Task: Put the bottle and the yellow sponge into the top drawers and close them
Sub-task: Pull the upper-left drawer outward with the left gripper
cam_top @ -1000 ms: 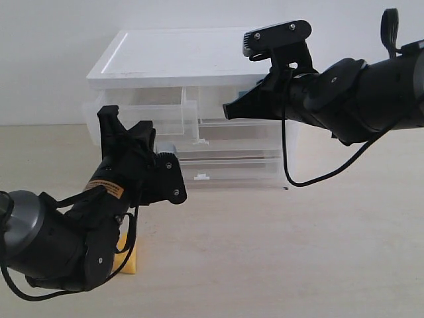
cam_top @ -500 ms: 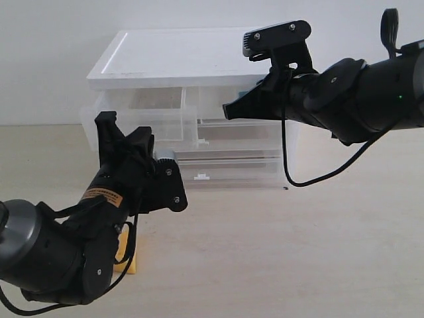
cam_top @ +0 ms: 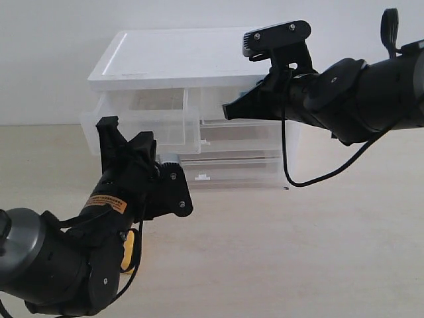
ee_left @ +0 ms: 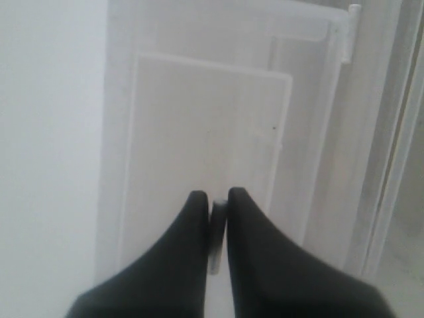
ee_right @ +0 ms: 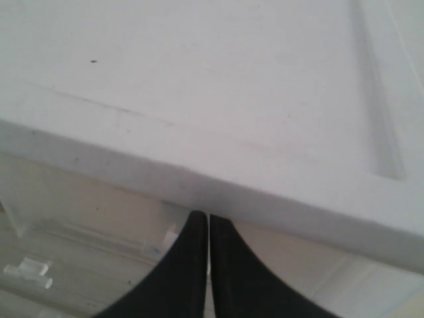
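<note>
The left gripper [ee_left: 217, 199], pinched shut on the white tab [ee_left: 216, 242] of the left top drawer [cam_top: 175, 126] at upper left, should pull straight and level so the tab cannot slip, while the right gripper [cam_top: 228, 109] sits clenched at the right top drawer [cam_top: 211, 103] and the yellow sponge [cam_top: 128, 248] lies at lower left.

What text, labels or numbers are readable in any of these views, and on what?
Orange sticker on the left arm: black print, too small and blurred to read.
Drawer unit: no text, brand or number visible.
Right arm: no readable marking.
Both wrist views: no text at all.
</note>
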`<state>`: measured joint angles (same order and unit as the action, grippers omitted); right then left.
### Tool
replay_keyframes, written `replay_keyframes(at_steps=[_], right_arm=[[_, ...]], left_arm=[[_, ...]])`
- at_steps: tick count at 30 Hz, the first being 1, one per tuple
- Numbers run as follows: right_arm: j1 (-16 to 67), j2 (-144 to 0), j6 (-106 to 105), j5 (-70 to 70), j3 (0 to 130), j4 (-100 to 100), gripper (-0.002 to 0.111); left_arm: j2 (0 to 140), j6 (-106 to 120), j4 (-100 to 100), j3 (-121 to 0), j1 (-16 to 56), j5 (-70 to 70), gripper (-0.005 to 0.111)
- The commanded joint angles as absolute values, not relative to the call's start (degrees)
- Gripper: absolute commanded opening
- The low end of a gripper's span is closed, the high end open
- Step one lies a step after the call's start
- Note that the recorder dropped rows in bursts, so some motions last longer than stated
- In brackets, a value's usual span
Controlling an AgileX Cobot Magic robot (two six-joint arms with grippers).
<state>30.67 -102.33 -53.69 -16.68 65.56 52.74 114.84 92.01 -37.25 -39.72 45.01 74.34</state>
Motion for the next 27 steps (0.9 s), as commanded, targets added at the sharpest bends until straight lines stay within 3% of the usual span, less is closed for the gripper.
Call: replay_keyframes(at_steps=[1,27], right_arm=[[30.2,-101.8,-53.9,-20.1,66.4,51.7,0.000],[30.2,-101.8,-53.9,-19.5,66.4,51.8,0.000]], left_arm=[[114.7,90.3,-37.7,-37.5,46.6,70.0,0.004],[113.9,84.6,-37.8,-35.4,48.6,70.0,0.005]])
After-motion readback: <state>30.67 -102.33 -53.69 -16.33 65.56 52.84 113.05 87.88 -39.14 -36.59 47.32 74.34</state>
